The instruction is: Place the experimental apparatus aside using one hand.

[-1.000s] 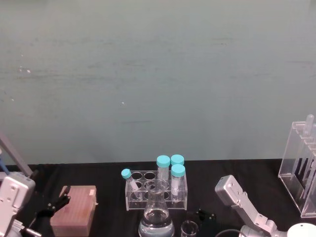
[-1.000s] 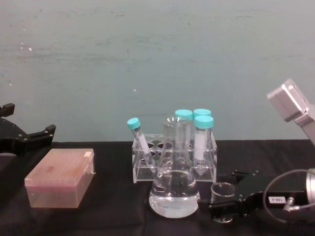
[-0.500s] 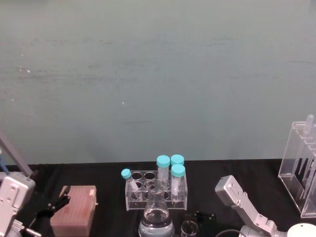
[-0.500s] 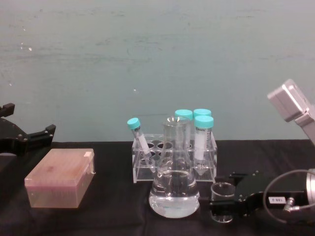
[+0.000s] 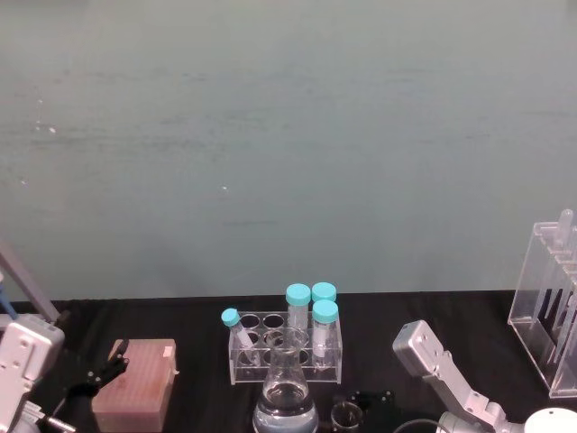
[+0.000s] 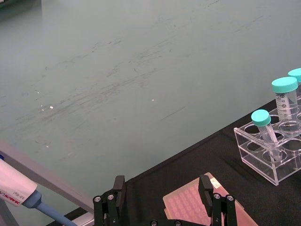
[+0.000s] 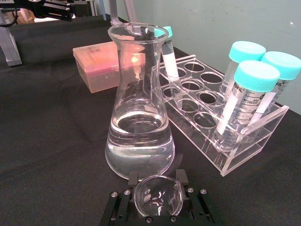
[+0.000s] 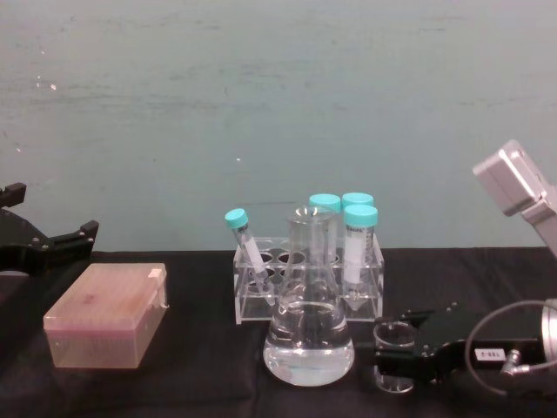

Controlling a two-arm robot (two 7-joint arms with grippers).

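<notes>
A small glass beaker [image 8: 393,355] [image 7: 158,198] stands on the black table just right of the large conical flask [image 8: 309,335] [image 7: 139,108], which holds clear liquid. My right gripper [image 8: 393,341] [image 7: 158,179] reaches in low from the right and is shut on the beaker, one black finger on each side of it. The tall clear acrylic rack [image 5: 545,307] with long tubes stands at the far right of the table. My left gripper [image 8: 52,244] [image 6: 162,197] hangs open at the left, above the table.
A clear tube rack [image 8: 309,283] with several blue-capped tubes stands directly behind the flask. A pink lidded box [image 8: 106,315] lies at the left, under the left gripper. A pipette [image 6: 19,193] leans at the far left edge.
The right gripper stayed in place, and its fingers came in around the beaker. The flask, the racks and the left arm have not moved.
</notes>
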